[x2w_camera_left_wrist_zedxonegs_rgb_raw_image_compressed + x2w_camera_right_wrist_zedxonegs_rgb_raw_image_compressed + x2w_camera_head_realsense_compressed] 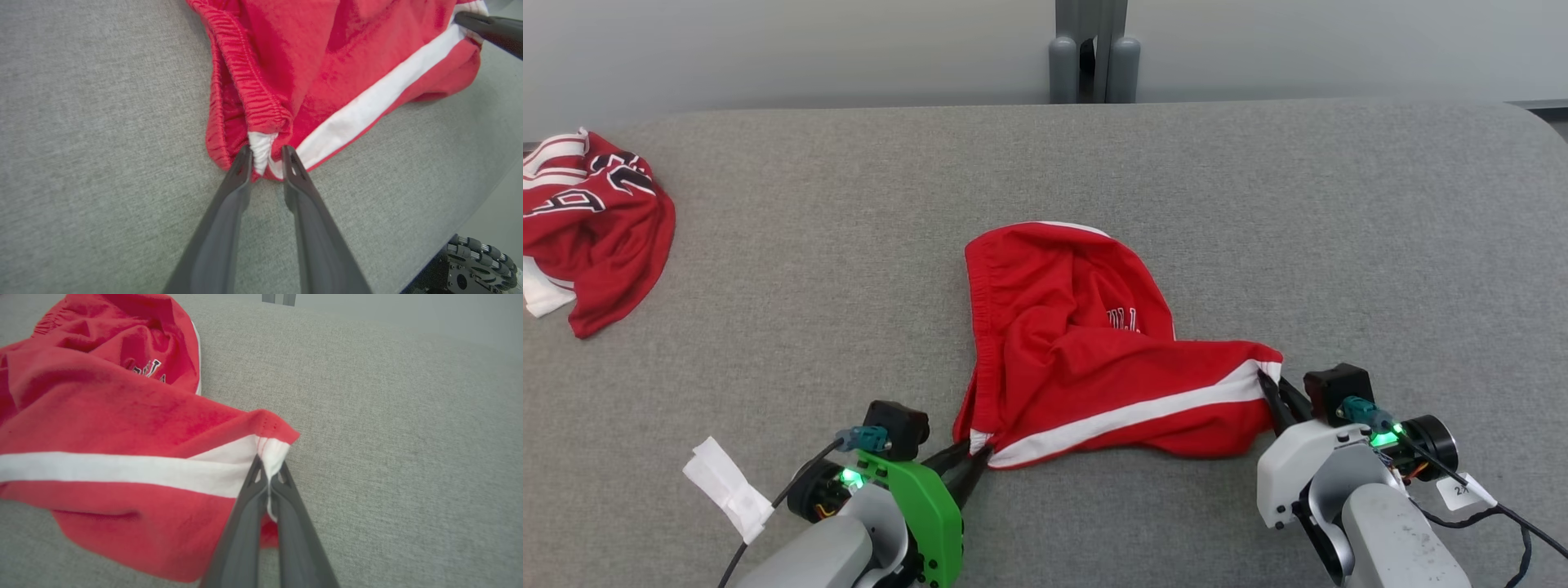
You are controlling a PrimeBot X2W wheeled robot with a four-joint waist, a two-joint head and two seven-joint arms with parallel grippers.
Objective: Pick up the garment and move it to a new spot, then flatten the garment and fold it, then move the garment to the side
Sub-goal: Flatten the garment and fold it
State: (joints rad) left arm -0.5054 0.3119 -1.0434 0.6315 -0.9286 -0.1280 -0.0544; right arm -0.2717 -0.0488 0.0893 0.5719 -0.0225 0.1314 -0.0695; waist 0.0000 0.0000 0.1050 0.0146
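The garment [1094, 351], red shorts with a white side stripe, lies crumpled in the middle of the grey table [1298, 212]. My left gripper [976, 461] sits at its near left corner. In the left wrist view the garment [327, 61] has its white waistband end between the fingertips of the left gripper [265, 153], which stand a little apart on either side of it. My right gripper [1270, 388] is shut on the near right corner. In the right wrist view the right gripper [269, 473] pinches the white stripe end of the garment [102, 424].
A second red jersey [592, 220] with numbers lies bunched at the table's far left edge. A white paper strip [727, 486] lies by my left arm. A grey post [1093, 49] stands behind the table. The table's near edge and my wheeled base [474, 265] show low right.
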